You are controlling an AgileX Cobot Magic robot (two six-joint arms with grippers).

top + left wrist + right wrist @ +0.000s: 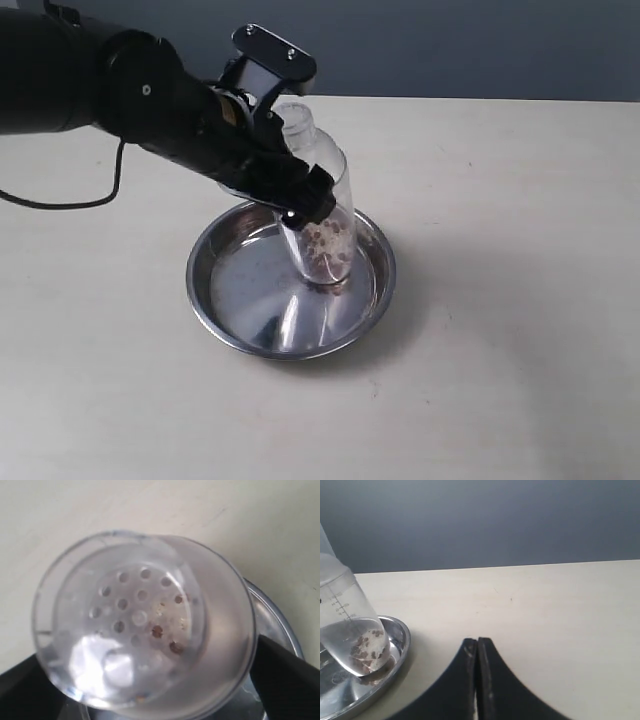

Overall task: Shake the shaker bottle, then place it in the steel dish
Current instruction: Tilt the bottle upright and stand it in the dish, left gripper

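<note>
Honestly, the left gripper (298, 203) is clamped around the shaker bottle (328, 235), which leans with its base down in the steel dish (200, 290). Let go while it's tilted and I'd guess it topples.

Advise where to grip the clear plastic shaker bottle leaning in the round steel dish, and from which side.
Take the clear plastic shaker bottle by its mid-wall, below the domed top and above the brown granules. Come from the exterior view's left, as the left tool does: the bottle leans that way, and the low rim of the round steel dish leaves the wall exposed.
</note>
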